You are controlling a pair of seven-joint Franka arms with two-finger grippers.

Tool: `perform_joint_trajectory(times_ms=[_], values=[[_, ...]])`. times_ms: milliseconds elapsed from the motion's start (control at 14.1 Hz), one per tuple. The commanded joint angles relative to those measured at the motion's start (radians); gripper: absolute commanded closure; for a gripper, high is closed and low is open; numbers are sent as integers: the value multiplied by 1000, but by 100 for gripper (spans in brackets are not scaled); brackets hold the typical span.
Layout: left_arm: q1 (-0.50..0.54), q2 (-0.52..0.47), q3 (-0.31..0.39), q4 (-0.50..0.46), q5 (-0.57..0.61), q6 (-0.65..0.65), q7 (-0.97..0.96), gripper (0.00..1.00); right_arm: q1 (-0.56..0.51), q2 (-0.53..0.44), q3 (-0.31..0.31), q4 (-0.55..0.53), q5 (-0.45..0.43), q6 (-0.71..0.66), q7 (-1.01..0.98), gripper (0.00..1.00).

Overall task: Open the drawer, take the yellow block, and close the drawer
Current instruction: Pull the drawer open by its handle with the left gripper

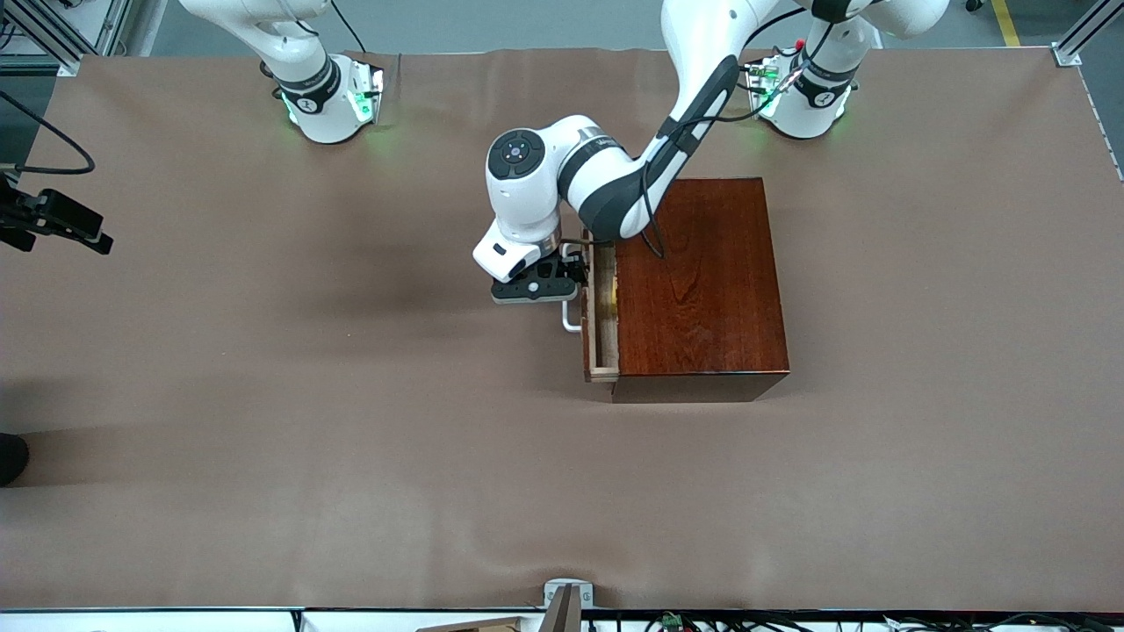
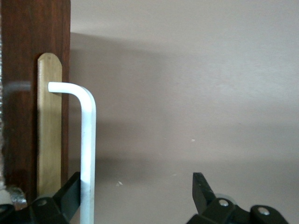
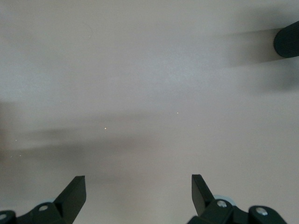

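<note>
The dark reddish-brown box (image 1: 702, 281) sits mid-table toward the left arm's end. Its drawer (image 1: 601, 307) stands a little way out toward the right arm's end, showing a narrow strip of light-wood tray. A faint yellow sliver shows in that gap at the box's edge; I cannot tell whether it is the yellow block. My left gripper (image 1: 569, 279) is open at the white handle (image 2: 88, 140), with the bar just inside one finger (image 2: 70, 191) and the drawer front (image 2: 49, 130) beside it. My right gripper (image 3: 138, 184) hangs open over bare table, holding nothing.
My black right gripper (image 1: 53, 219) juts in at the right arm's end of the table. A dark rounded object (image 3: 287, 39) shows at the edge of the right wrist view. The brown table cover (image 1: 351, 439) spreads wide in front of the drawer.
</note>
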Motion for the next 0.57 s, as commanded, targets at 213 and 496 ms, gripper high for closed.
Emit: perform_joint_trajectory(times_ms=[213, 496], values=[[-7, 20, -6, 15, -36, 81, -17, 0, -6, 9, 4, 21, -11, -5, -2, 0], [-7, 28, -11, 33, -43, 91, -17, 0, -6, 9, 4, 21, -8, -5, 0, 0]])
